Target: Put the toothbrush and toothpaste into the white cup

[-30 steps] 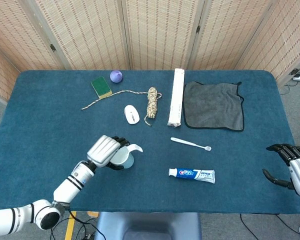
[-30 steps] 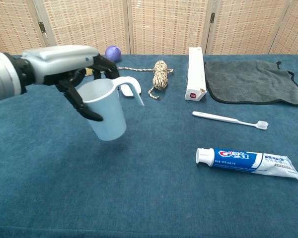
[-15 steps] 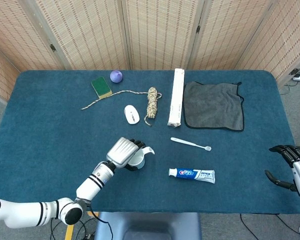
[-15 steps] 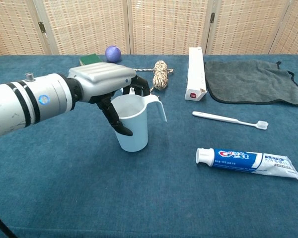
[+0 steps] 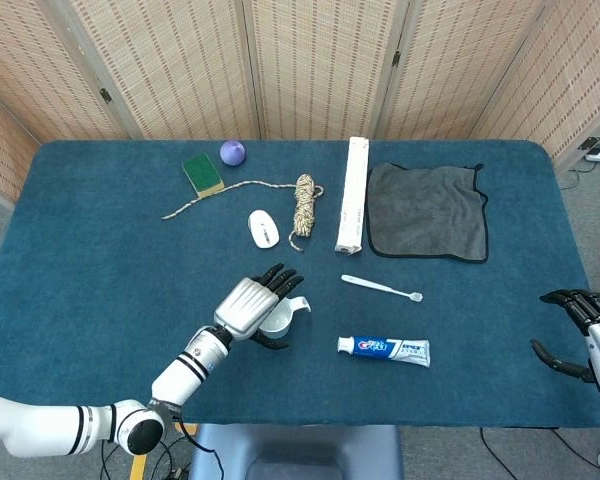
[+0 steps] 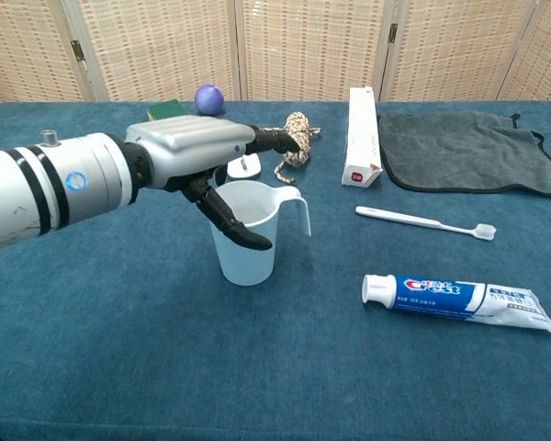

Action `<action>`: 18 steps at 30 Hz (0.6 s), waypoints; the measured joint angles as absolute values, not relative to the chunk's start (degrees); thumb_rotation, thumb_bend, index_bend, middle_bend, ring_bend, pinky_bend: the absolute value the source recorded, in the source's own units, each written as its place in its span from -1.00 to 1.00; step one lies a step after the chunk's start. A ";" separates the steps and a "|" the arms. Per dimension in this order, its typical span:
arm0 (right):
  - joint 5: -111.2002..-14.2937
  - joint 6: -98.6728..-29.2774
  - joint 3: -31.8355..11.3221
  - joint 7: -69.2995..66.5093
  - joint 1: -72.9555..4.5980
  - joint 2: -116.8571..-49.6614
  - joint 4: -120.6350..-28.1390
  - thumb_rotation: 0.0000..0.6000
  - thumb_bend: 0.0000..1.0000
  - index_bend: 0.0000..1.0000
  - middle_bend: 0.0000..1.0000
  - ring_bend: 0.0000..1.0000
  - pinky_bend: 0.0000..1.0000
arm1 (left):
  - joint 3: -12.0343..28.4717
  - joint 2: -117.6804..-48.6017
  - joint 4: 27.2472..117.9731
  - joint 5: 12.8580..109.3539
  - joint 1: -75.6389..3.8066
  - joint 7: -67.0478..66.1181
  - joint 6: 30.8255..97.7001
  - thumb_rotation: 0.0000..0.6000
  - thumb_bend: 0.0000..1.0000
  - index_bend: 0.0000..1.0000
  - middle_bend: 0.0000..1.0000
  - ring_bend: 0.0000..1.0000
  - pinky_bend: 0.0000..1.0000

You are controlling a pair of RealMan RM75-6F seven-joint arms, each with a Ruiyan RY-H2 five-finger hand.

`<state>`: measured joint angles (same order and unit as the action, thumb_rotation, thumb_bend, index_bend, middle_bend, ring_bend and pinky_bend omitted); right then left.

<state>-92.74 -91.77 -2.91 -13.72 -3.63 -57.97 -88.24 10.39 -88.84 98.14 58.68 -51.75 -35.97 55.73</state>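
Well, I begin with the biggest thing, the blue tabletop (image 5: 90, 260), which carries everything here. On its far right side lies the grey cloth (image 5: 427, 212), with a long white box (image 5: 351, 194) just beside it, and further left I see the coil of rope (image 5: 304, 203), a green sponge (image 5: 202, 173) and a small purple ball (image 5: 232, 152); these I judge to be not part of my job. My left hand (image 6: 211, 156) is over the white cup (image 6: 248, 231), which stands upright on the tabletop, near the front and a little left of the middle. Its fingers (image 6: 234, 218) are spread apart around the rim and I believe they do not grasp the cup now, so I call this hand released. My right hand (image 5: 585, 335) waits at the right edge of the tabletop with its fingers loosely apart and holding nothing. The toothpaste (image 6: 457, 300) lies flat to the right of the cup, well apart from it, and the toothbrush (image 6: 423, 221) lies behind it, nearer to the cloth. So in my judgement only the cup is placed; both things are not yet picked up and not yet inside the cup.
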 measured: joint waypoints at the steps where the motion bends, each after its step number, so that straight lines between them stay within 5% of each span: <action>1: -92.80 -91.67 -2.92 -13.71 -3.70 -57.92 -88.28 1.00 -0.62 -0.40 -0.39 -0.49 -0.41 | 10.49 -88.25 98.99 58.94 -51.49 -35.59 56.35 0.25 -0.76 -1.00 -0.82 -0.91 -0.17; 7: -94.31 -90.76 -2.88 -13.44 -4.85 -57.53 -88.72 1.00 -0.59 -0.40 -0.39 -0.49 -0.41 | 10.76 -83.24 103.57 60.61 -48.18 -32.27 61.28 0.32 -0.77 -1.00 -0.82 -0.90 -0.17; 13: -96.43 -89.21 -2.71 -12.90 -6.74 -57.94 -89.13 1.00 -0.49 -0.40 -0.31 -0.40 -0.39 | 10.25 -77.57 104.99 62.12 -42.72 -27.58 66.82 0.98 -0.77 -1.00 -0.82 -0.88 -0.17; 18: -97.82 -87.09 -2.54 -11.89 -8.69 -58.02 -89.90 1.00 -0.48 -0.40 -0.21 -0.27 -0.23 | 9.66 -73.03 105.74 63.45 -37.81 -22.55 70.87 1.00 -0.77 -1.00 -0.82 -0.84 -0.17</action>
